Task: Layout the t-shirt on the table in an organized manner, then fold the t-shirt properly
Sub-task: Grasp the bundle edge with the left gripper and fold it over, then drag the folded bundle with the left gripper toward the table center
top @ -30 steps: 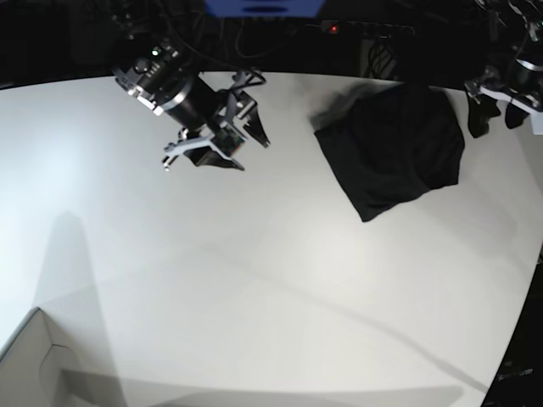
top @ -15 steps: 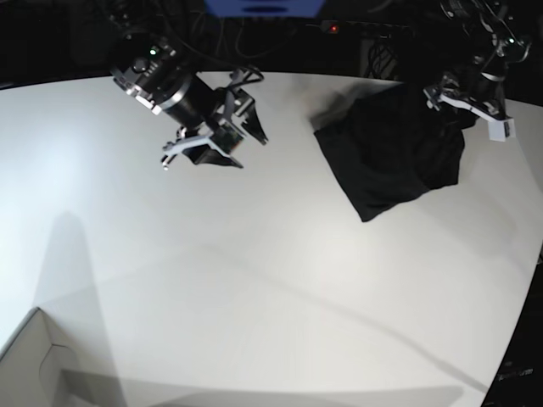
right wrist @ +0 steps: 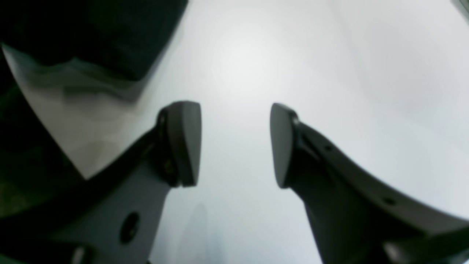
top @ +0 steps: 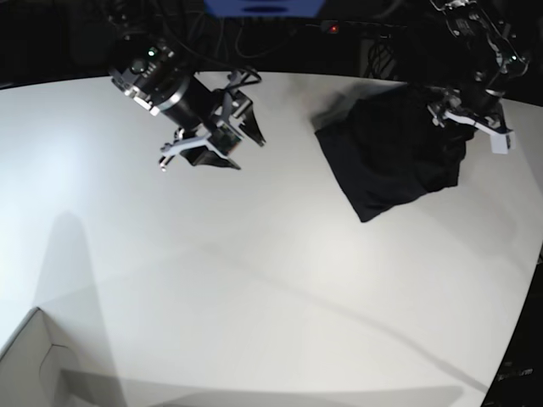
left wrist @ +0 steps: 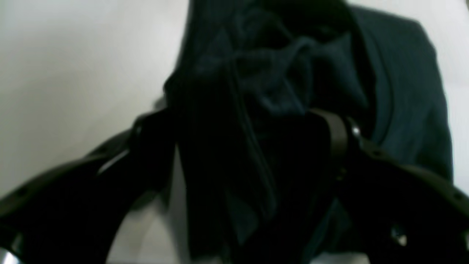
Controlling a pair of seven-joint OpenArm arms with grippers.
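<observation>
Compared with one second earlier, the left gripper point(top: 454, 119) had moved from the table's far-right margin onto the bunched plain black thin-fabric t-shirt point(top: 392, 151), its jaws spread wide with folds of fabric point(left wrist: 234, 110) lying between them; whether it gripped them could not be determined. The t-shirt itself lay unchanged, at 2 o'clock on the large smooth white table point(top: 271, 280). The right gripper point(top: 212, 140) remained at 11 o'clock, jaws apart over bare tabletop point(right wrist: 236, 146), well apart from the garment. A pale box corner point(top: 30, 365) occupied 7 o'clock.
</observation>
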